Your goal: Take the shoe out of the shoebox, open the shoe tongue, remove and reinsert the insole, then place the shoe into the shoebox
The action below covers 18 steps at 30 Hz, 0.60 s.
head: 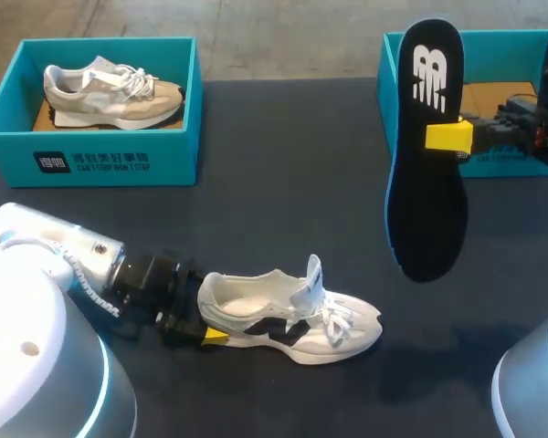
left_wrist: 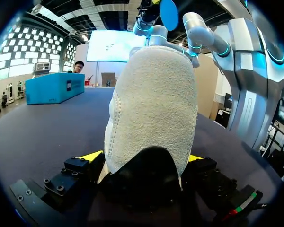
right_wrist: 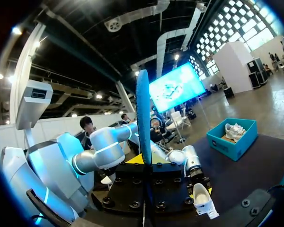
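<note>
Shoe (head: 288, 315) lies on its sole near the worktop's (head: 283, 182) near edge, tongue (head: 312, 274) raised; my left jaws clamp its heel (left_wrist: 151, 109) from both sides. My right jaws grip the insole (head: 426, 182) clear of the worktop, in front of the shoebox (head: 521, 167) at the far right corner.
</note>
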{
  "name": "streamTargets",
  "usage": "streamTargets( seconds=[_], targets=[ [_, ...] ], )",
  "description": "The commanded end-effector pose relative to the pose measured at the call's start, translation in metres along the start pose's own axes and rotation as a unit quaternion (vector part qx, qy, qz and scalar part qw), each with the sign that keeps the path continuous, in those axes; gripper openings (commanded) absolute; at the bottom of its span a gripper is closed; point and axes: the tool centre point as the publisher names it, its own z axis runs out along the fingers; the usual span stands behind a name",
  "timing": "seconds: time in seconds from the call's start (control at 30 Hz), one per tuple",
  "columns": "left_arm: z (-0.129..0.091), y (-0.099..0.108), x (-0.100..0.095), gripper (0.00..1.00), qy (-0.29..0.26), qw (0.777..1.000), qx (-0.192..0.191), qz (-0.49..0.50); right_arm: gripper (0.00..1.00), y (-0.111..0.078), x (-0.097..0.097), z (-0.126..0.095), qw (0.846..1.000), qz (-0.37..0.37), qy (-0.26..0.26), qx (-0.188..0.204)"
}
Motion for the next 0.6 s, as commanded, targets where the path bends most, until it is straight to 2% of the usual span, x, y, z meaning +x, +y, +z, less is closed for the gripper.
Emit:
streamTargets(
  seconds=[0.03,0.37,0.6],
  targets=[
    [-0.007,0.002,0.002,1.00,0.010,1.000,0.004,0.008,0.00,0.000,-0.002,0.002,1.000,0.001,0.000,0.001],
    [0.007,-0.004,0.008,1.00,0.026,0.999,0.016,0.016,0.00,0.000,-0.002,0.002,1.000,0.001,0.000,0.001],
    [0.011,-0.011,0.009,1.00,0.012,1.000,0.022,0.011,0.00,0.000,-0.002,0.002,1.000,0.001,0.000,0.001]
  ],
)
